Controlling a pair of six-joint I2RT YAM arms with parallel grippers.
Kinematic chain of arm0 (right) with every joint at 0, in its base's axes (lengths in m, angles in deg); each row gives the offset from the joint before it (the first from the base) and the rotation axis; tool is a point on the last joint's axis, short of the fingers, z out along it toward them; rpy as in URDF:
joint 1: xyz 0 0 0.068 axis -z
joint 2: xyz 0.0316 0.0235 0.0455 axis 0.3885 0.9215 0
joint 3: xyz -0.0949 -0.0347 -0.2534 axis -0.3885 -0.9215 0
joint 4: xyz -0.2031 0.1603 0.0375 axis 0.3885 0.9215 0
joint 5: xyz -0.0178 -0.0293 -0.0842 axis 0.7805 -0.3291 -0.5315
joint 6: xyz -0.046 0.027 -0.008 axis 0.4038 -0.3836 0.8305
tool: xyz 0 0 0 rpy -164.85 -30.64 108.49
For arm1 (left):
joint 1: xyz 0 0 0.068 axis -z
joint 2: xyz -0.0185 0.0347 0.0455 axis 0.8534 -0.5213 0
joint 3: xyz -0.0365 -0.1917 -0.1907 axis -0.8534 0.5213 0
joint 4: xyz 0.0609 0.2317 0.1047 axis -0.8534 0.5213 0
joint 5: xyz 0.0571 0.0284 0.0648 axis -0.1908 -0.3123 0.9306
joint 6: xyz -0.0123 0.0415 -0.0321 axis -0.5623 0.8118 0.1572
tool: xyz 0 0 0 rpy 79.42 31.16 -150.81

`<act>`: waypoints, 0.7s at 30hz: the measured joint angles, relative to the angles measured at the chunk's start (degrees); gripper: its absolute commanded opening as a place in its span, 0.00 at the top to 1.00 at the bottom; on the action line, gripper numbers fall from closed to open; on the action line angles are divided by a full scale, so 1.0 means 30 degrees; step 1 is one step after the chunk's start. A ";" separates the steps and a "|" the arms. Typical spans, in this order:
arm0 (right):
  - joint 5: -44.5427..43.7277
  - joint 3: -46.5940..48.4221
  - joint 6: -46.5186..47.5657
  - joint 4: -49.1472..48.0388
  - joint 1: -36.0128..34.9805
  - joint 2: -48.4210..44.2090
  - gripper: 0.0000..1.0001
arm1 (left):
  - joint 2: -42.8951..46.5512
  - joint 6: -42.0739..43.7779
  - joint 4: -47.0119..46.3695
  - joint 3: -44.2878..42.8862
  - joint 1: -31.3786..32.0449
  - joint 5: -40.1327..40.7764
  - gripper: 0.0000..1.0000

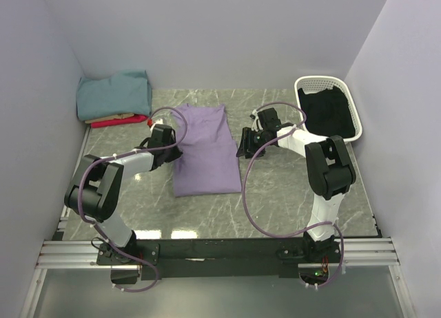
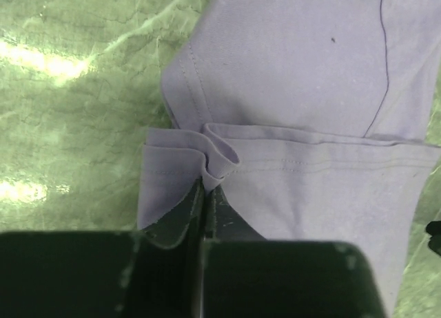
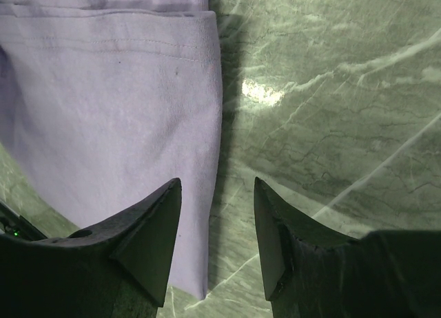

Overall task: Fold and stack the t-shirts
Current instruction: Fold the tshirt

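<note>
- 1 white basket [image 1: 321,79] stands at the far right corner of the table [image 1: 289,194]. It holds dark cloth [image 1: 332,115]; what kind cannot be told.
- The purple shirt [image 1: 204,149] lies flat in the middle of the table between the 2 arms, folded to a long panel.
- 3 folded shirts are stacked at the far left corner: teal shirt [image 1: 114,94] on top, tan shirt [image 1: 110,117] below it, red shirt [image 1: 120,122] at the bottom.
- The left gripper [image 1: 169,142] is at the purple shirt's left edge, jaws closed on a bunched fold of the cloth.
- The right gripper [image 1: 247,142] is at the shirt's right edge, jaws spread and holding nothing; 1 finger [image 3: 155,228] is over cloth, the other over bare table.
- A cable [image 1: 242,194] loops over the table beside the shirt.
- Only thin edges of the tan and red shirts show.
</note>
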 measured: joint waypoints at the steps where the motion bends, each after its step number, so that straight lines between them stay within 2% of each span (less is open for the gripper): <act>1: -0.0007 0.0000 0.0000 0.0000 0.0000 0.0000 0.46 | 0.0000 -0.0015 0.0022 0.0000 0.0000 0.0029 0.99; 7: 0.0000 -0.0007 0.0000 -0.0007 0.0000 0.0000 0.46 | 0.0000 0.0168 -0.0080 0.0000 0.0000 -0.0306 0.99; 21: 0.0022 -0.0007 0.0000 -0.0022 0.0000 0.0146 0.46 | 0.1413 0.1086 -0.2973 0.0903 -0.0029 -0.5129 0.99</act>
